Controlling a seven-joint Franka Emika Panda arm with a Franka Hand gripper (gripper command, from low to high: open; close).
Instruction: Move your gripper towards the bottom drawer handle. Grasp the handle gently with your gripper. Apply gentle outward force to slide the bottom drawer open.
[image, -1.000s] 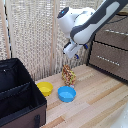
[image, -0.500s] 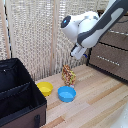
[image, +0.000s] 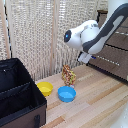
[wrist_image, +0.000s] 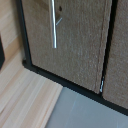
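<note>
Over the last second our arm (image: 97, 35) has swung toward the exterior view's right, away from the bowls and closer to the dresser (image: 116, 52). We judge this as the approach to the drawer front only; no contact with any handle has been made.

The bottom drawer (image: 112, 64) sits at the exterior view's right edge, low on the dresser, just above the wooden worktop (image: 95, 107). Its handle (image: 111, 61) shows there only as a faint pale streak. In the wrist view a silver bar (wrist_image: 54, 22) lies on a brown front, well clear of the camera, but we cannot tell for certain which drawer it belongs to.

The gripper (image: 86, 57) is mostly hidden behind the arm's white shell; only a pale block shows. The fingers appear in neither view, so we cannot tell how far apart they stand, but the gripper holds nothing.

The yellow bowl (image: 44, 88), the blue bowl (image: 66, 93), the spotted toy (image: 68, 76) and the black case (image: 17, 97) lie well apart from the drawer
</note>
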